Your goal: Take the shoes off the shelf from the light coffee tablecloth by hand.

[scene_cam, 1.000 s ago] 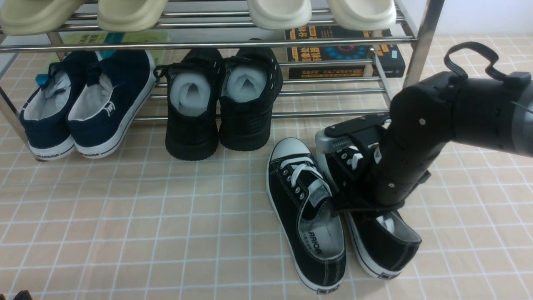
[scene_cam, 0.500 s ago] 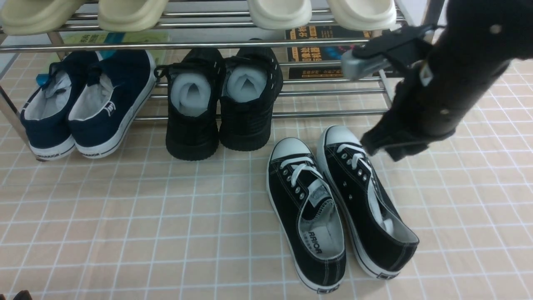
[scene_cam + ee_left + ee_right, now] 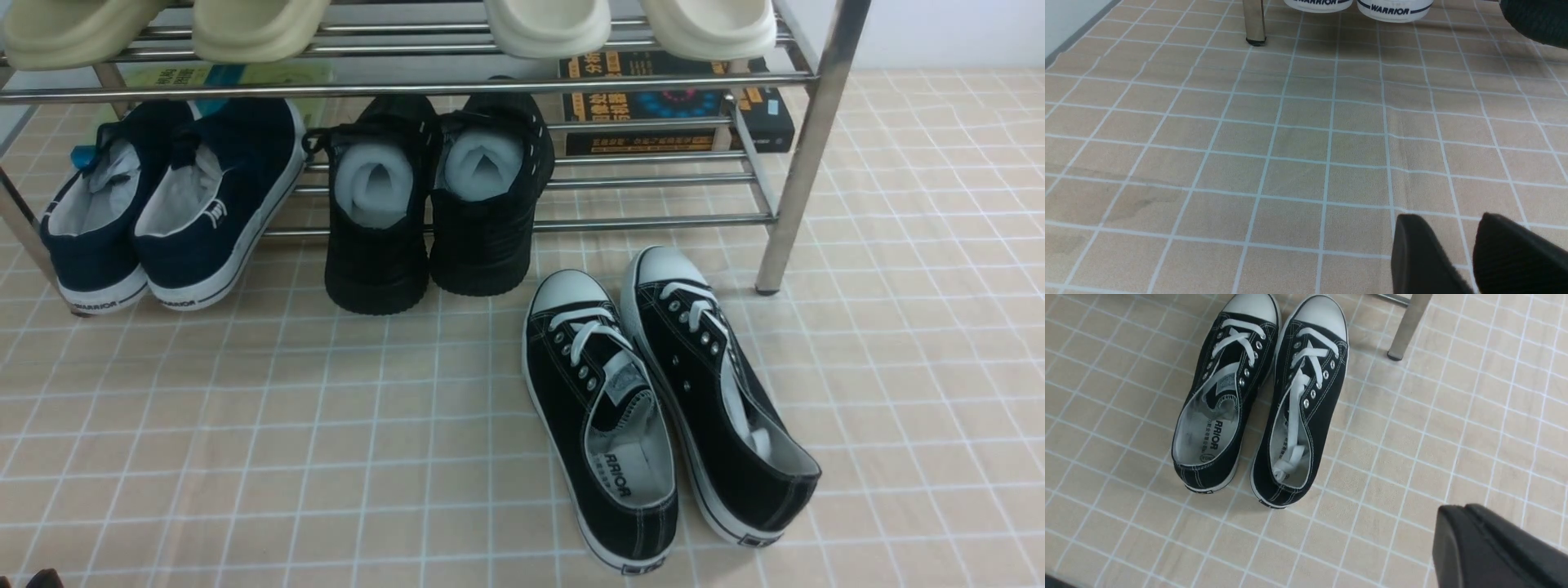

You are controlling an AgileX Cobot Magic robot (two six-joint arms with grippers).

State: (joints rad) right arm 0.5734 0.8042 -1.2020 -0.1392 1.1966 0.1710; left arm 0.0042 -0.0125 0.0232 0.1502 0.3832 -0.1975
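Observation:
The shoes, a black canvas pair with white laces and toe caps, lie side by side on the light coffee tablecloth [image 3: 245, 425], toes toward the shelf [image 3: 788, 180]. The left shoe [image 3: 600, 416] and right shoe [image 3: 710, 392] sit just in front of the chrome rack's right leg. They also show in the right wrist view [image 3: 1224, 396]. My right gripper [image 3: 1457, 512] is shut and empty, above the cloth and off to the side of the heels. My left gripper [image 3: 1449, 222] is open and empty, low over bare cloth [image 3: 1290, 143]. Only the tip of my left gripper shows in the front view.
A navy pair [image 3: 171, 204] and an all-black foam-stuffed pair [image 3: 441, 204] rest on the lower tier, heels outward. Cream slippers [image 3: 547, 24] sit on the upper tier, with books [image 3: 678, 106] behind. A shelf leg [image 3: 1254, 20] stands in the left wrist view.
My right arm rose off the right black sneaker and left the front view. Both sneakers stay on the cloth.

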